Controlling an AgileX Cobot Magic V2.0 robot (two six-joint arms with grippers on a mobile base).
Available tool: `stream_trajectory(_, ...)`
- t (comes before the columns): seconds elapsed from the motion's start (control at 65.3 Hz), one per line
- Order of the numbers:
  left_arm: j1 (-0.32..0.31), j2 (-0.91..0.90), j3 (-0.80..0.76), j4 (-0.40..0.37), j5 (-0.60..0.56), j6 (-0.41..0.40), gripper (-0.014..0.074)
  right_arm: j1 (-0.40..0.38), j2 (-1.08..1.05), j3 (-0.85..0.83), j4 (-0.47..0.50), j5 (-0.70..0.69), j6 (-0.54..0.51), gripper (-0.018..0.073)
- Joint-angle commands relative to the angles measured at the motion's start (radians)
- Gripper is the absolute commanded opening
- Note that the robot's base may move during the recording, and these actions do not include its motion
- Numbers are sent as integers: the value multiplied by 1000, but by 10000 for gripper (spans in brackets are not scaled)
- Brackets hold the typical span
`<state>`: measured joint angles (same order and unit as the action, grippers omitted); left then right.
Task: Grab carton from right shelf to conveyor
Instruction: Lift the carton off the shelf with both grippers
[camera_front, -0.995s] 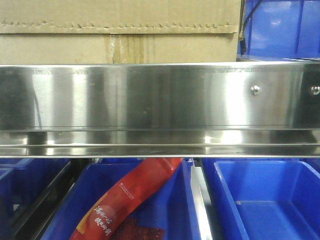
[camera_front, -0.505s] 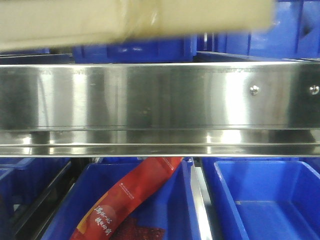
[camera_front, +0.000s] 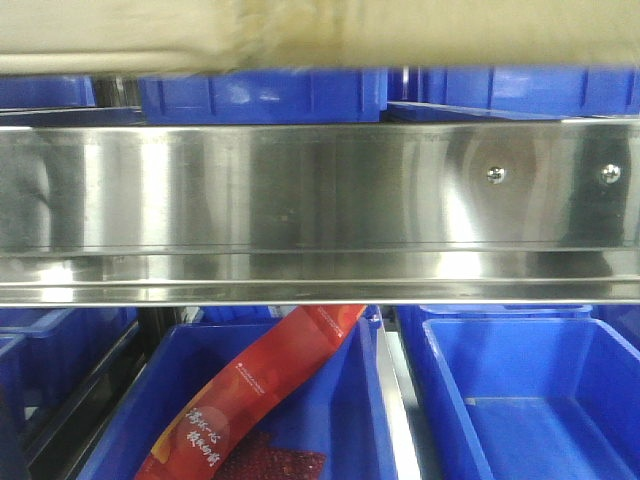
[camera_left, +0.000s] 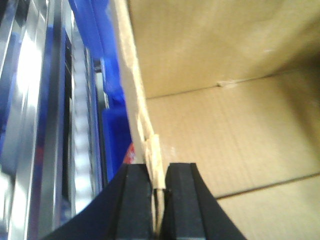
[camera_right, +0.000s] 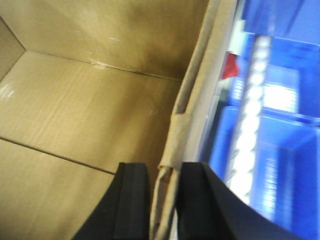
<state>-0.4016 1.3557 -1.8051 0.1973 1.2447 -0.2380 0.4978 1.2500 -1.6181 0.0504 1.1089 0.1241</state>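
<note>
**Position of item.** The carton sits at 12 o'clock in the front view. It spans the top edge, blurred, above the steel rail and apart from it. No conveyor can be identified in any view.

**End effectors.** The left end effector is closed down to the thickness of the board and pinches the upper edge of one carton wall. The right end effector is clamped the same way on another wall edge, over a folded seam. Neither holds anything else.

**Handling assessment.**
- The material is plain corrugated board, open at the top.
- The inner floor visible in both wrist views is bare, so the carton is judged light.
- The walls are thin and moderately stiff, and the pinched edge bows slightly in the left wrist view.
- The surface is matt and unlikely to slip.
- The main risk is judged to be wall flex or tearing at the rim if the two arms pull apart or twist.
- The best hold is the two wall rims as now taken, kept level with steady spacing.

**Count.**
- Carton: one.
- End effectors engaged: two.
- Red packet: one, at 7 o'clock, lying in a bin.
- Blue bins: at least two below the rail, the one at 5 o'clock showing nothing in its visible part. More stand behind the rail at 12 o'clock, number unclear.
</note>
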Motion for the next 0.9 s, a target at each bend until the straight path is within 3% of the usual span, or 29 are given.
stream_trajectory(0.0, -31, -65, 62, -3, -24, -14, -10, 11, -73, 54, 45, -91, -17, -69)
stream_trajectory(0.337, -65, -216, 124, 13, -38, -34, -10, 11, -166, 73, 81, -177, -17, -69)
stream_trajectory(0.888, -65, -213, 125, 18, -68, -34, -10, 11, -164, 73, 81, -174, -17, -69)
